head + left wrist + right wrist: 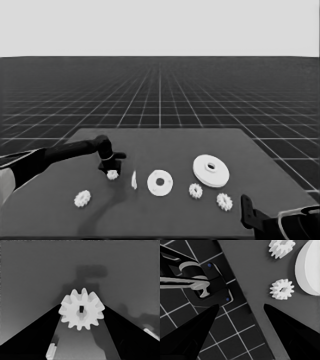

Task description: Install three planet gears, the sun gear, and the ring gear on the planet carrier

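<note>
A planet gear [81, 312] is gripped between the fingers of the left hand [112, 170] over the desk [165, 140], left of the thin white piece [134, 180] and the smaller round part [160, 182], while the right hand [241, 308] is parked wide at the near right corner.

planet gear [81, 312], between left gripper's fingers [30, 336]

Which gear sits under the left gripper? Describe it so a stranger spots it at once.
Start at the smaller round part mid-table, then pass the thin white piece to its left. The next gear is it: the only one directly beneath the left gripper.
</note>
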Robot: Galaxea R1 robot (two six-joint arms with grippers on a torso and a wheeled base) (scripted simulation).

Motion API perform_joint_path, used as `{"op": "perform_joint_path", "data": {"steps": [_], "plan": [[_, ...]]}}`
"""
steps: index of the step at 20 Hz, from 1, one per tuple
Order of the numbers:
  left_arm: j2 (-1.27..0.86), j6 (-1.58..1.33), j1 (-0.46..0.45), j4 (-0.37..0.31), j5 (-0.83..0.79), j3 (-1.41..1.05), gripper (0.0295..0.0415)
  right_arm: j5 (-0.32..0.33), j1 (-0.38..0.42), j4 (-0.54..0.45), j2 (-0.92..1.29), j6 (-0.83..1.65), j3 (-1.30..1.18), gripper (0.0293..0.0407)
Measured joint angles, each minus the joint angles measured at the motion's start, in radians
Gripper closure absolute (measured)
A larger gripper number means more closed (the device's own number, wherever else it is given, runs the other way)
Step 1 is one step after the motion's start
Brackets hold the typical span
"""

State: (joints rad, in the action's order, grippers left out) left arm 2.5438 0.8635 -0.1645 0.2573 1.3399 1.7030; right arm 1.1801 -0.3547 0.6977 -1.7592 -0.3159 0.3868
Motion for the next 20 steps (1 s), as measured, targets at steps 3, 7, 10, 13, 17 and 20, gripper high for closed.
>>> {"op": "perform_joint_path", "data": {"steps": [3,7,10,13,17,20], "plan": [[-0.059,0.054,0.145,-0.101,0.108,-0.135,0.0398,0.000,0.000,0.000,0.000,0.000,0.000,0.0315],[-0.064,0.057,0.181,-0.130,0.129,-0.145,0.0398,0.000,0.000,0.000,0.000,0.000,0.000,0.0315],[-0.064,0.057,0.184,-0.133,0.131,-0.145,0.0398,0.000,0.000,0.000,0.000,0.000,0.000,0.0315],[0.348,0.365,0.186,-0.110,0.176,-0.033,0.0398,0.000,0.000,0.000,0.000,0.000,0.000,0.0315],[0.495,0.345,0.186,-0.113,0.173,0.123,0.0398,0.000,0.000,0.000,0.000,0.000,0.000,0.0315],[0.510,0.339,0.185,-0.113,0.173,0.146,0.0398,0.000,0.000,0.000,0.000,0.000,0.000,0.0315]]}}
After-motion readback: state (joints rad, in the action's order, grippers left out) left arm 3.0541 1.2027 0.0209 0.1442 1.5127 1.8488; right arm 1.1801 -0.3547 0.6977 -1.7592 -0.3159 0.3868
